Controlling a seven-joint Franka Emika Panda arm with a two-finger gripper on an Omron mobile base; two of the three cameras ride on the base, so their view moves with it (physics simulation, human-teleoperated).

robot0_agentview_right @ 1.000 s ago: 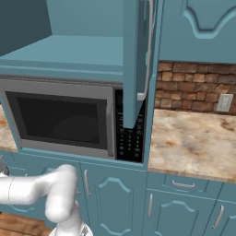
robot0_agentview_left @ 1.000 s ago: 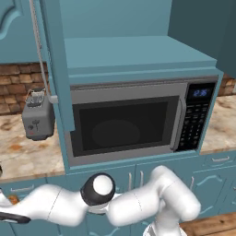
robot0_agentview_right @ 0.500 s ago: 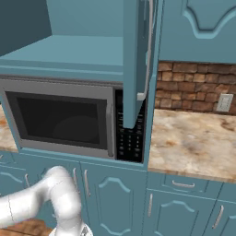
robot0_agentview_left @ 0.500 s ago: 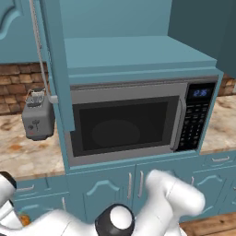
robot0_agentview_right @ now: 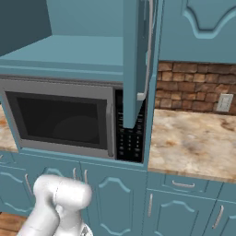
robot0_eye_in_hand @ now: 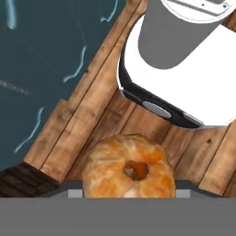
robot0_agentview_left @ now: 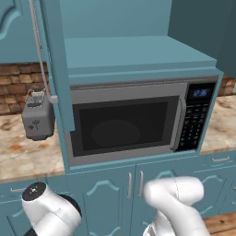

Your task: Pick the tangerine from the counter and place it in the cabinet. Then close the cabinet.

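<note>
Tangerine (robot0_eye_in_hand: 129, 168) sits at bottom centre of hand view, right up against the gripper end, its dimpled stem pit facing the cam. Fingertips just visible there; fruit sits between them. Can't tell whether the jaws actually have hold of the fruit; it looks to be at the hand, but contact not confirmed. Behind the fruit: wood plank floor (robot0_eye_in_hand: 87, 115), running diagonally, w/ teal panelling beyond it at upper left.

Base views: arm bent low. Left base view shows white elbow link (robot0_agentview_left: 177, 203) at lower right and a rounded joint w/ dark cap (robot0_agentview_left: 39, 203) at lower left, both in front of the teal base cabinets (robot0_agentview_left: 110, 189).

Cabinet (robot0_agentview_left: 133, 50) over the microwave (robot0_agentview_left: 133, 120) stands open, both doors swung out: left door (robot0_agentview_left: 55, 60) edge-on in left base view, right door (robot0_agentview_right: 136, 60) edge-on in right base view, long silver bar handle (robot0_agentview_right: 148, 46) on it. Shelf inside bare teal.

Counter (robot0_agentview_right: 193, 138) runs right of microwave, brick wall behind. Grey toaster (robot0_agentview_left: 38, 117) on counter left of microwave.
</note>
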